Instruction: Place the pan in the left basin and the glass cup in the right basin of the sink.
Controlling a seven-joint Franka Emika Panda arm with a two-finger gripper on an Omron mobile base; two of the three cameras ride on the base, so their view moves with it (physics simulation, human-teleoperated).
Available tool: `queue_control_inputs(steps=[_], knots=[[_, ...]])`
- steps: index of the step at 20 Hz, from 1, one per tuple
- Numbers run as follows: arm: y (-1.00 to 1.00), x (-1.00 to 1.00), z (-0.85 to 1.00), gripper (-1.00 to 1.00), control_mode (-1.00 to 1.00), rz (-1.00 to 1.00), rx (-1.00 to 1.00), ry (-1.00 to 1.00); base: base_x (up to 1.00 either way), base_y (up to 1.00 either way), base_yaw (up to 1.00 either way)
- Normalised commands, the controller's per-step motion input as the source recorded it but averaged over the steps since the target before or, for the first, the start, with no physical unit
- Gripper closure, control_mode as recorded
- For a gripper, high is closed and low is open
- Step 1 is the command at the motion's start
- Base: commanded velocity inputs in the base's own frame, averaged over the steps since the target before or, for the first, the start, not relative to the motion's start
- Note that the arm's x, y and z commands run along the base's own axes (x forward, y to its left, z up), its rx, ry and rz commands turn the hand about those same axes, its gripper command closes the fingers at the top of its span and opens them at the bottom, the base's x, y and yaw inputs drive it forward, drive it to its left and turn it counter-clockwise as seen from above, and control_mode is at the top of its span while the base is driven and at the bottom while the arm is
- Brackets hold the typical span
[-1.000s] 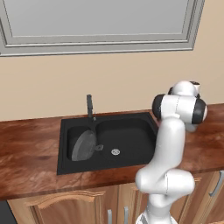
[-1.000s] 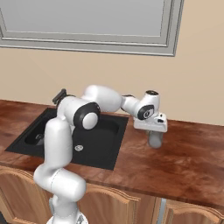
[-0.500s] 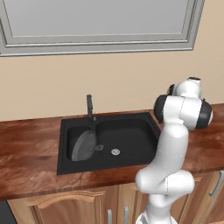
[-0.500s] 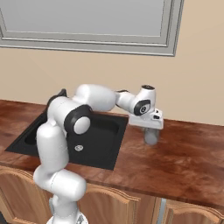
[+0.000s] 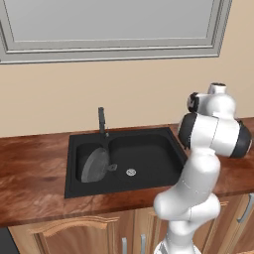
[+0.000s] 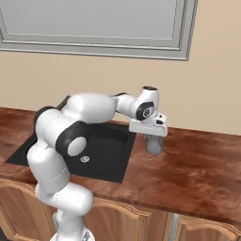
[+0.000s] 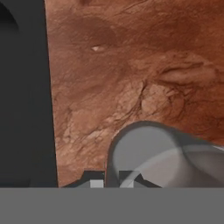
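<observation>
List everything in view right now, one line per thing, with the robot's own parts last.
sink: one, matte black, double-bowl, set in the counter.
left basin: one, black, the narrower bowl, holding the pan.
right basin: one, black, wider bowl with a silver drain.
pan: one, dark grey, leaning tilted in the left basin.
faucet: one, dark, at the sink's back edge.
glass cup: one, pale grey translucent, held over the counter right of the sink.
counter: one, reddish-brown wood look.
cabinets: light wood, below the counter.
window: one, grey frame, above.
arm: one, white with dark joints.
tool: one, shut on the glass cup.
</observation>
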Motion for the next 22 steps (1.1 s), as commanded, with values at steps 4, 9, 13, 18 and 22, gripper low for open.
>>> queue_control_inputs(steps=[4,9,13,18,22], knots=[[0.45,-0.33,0.2,1.0,-1.0,0.0,0.0,0.0,0.0,0.0,0.0],[0.53,-0.25,0.11,1.0,-1.0,0.0,0.0,-0.05,0.0,0.0,0.0],[0.52,-0.2,0.07,1.0,-1.0,0.02,0.0,-0.1,0.0,0.0,0.0],[0.53,-0.16,0.03,1.0,-1.0,0.08,0.0,-0.15,0.0,0.0,0.0],[0.57,-0.08,0.0,1.0,-1.0,0.14,0.0,-0.15,0.0,0.0,0.0]])
